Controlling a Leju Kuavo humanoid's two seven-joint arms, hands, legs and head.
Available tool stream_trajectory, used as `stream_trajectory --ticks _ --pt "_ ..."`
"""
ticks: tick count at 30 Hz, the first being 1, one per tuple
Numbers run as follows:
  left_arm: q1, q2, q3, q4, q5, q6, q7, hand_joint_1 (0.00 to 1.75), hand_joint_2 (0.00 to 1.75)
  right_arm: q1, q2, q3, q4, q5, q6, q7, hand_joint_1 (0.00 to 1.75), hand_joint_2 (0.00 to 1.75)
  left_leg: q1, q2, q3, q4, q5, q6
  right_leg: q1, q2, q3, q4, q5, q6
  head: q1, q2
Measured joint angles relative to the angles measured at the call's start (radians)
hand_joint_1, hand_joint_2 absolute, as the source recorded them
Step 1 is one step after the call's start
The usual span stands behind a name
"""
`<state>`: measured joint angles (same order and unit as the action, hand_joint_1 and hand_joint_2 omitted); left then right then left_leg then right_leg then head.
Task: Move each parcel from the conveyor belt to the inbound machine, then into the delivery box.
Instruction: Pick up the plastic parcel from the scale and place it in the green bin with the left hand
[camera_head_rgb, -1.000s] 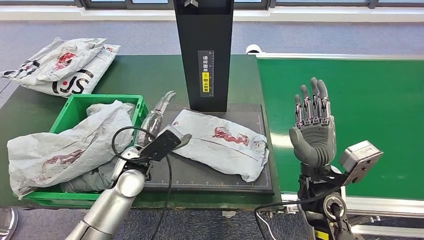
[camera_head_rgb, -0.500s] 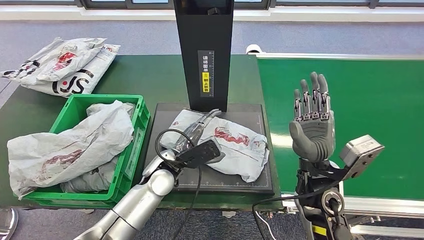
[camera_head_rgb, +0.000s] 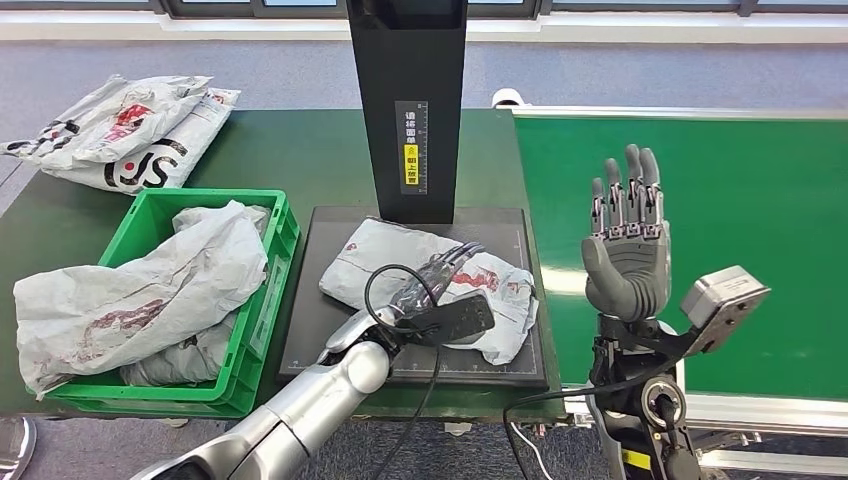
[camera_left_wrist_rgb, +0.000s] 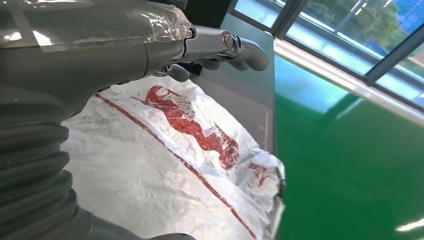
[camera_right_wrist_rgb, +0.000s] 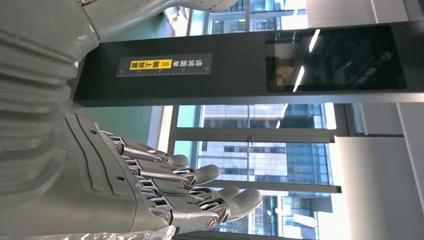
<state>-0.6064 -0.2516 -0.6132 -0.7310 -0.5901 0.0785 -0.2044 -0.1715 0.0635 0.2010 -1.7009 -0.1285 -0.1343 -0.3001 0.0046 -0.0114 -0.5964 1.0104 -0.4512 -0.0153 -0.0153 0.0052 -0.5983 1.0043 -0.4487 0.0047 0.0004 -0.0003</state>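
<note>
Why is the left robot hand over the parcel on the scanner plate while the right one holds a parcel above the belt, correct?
Not quite. The right robot hand holds nothing: the head view shows it raised, fingers upright and apart, palm bare, above the conveyor belt. The rest stands: the left robot hand is over the grey parcel on the black scanner plate.

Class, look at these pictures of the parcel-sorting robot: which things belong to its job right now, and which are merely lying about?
Part of the job:
parcel on the black scanner platform
left hand over that parcel
green delivery box, already holding parcels
conveyor belt
right hand, raised with fingers apart

Lying about:
stack of mailers on the far table corner
</note>
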Motion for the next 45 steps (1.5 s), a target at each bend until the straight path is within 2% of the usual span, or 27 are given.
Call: stream_trajectory --ticks 6,15,17,19,21,24,39,45 --pt "-0.044 -0.027 -0.056 0.114 -0.087 0.052 0.039 0.00 1.75 0.012 0.011 0.000 -0.008 -0.004 -0.011 0.003 0.00 1.75 0.000 0.000 0.000 0.000 0.000 0.000 0.000 0.000 0.000 0.000 0.000 0.000 0.000 0.000" --pt "-0.063 -0.051 -0.096 0.213 -0.149 0.062 0.080 0.01 1.75 0.024 0.023 0.000 -0.025 -0.009 -0.006 0.010 0.00 1.75 0.000 0.000 0.000 0.000 0.000 0.000 0.000 0.000 0.000 0.000 0.000 0.000 0.000 0.000" --pt "-0.064 -0.053 -0.098 0.227 -0.160 0.062 0.085 0.43 1.75 0.027 0.025 0.000 -0.027 -0.011 0.000 0.011 0.00 1.75 0.000 0.000 0.000 0.000 0.000 0.000 0.000 0.000 0.000 0.000 0.000 0.000 0.000 0.000" --pt "-0.065 -0.053 -0.101 0.239 -0.169 0.060 0.089 1.18 1.75 0.028 0.025 0.000 -0.028 -0.012 0.006 0.013 0.00 1.75 0.000 0.000 0.000 0.000 0.000 0.000 0.000 0.000 0.000 0.000 0.000 0.000 0.000 0.000" --pt "-0.067 -0.054 -0.103 0.248 -0.177 0.059 0.092 1.59 1.75 0.028 0.026 0.000 -0.028 -0.014 0.010 0.013 0.00 1.75 0.000 0.000 0.000 0.000 0.000 0.000 0.000 0.000 0.000 0.000 0.000 0.000 0.000 0.000" --pt "-0.072 -0.054 -0.104 0.258 -0.191 0.060 0.096 1.75 1.75 0.028 0.030 0.000 -0.028 -0.016 0.019 0.013 0.00 1.75 0.000 0.000 0.000 0.000 0.000 0.000 0.000 0.000 0.000 0.000 0.000 0.000 0.000 0.000" --pt "-0.092 -0.055 -0.107 0.287 -0.237 0.077 0.103 1.75 1.75 0.028 0.031 -0.001 -0.041 -0.031 0.029 0.004 0.00 1.75 0.000 0.000 0.000 0.000 0.000 0.000 0.000 0.000 0.000 0.000 0.000 0.000 0.000 0.000" --pt "-0.093 -0.054 -0.107 0.289 -0.218 0.135 0.087 1.75 1.75 0.030 0.031 -0.003 -0.061 -0.034 0.026 0.002 0.00 1.75 0.000 0.000 0.000 0.000 0.000 0.000 0.000 0.000 0.000 0.000 0.000 0.000 0.000 0.000"
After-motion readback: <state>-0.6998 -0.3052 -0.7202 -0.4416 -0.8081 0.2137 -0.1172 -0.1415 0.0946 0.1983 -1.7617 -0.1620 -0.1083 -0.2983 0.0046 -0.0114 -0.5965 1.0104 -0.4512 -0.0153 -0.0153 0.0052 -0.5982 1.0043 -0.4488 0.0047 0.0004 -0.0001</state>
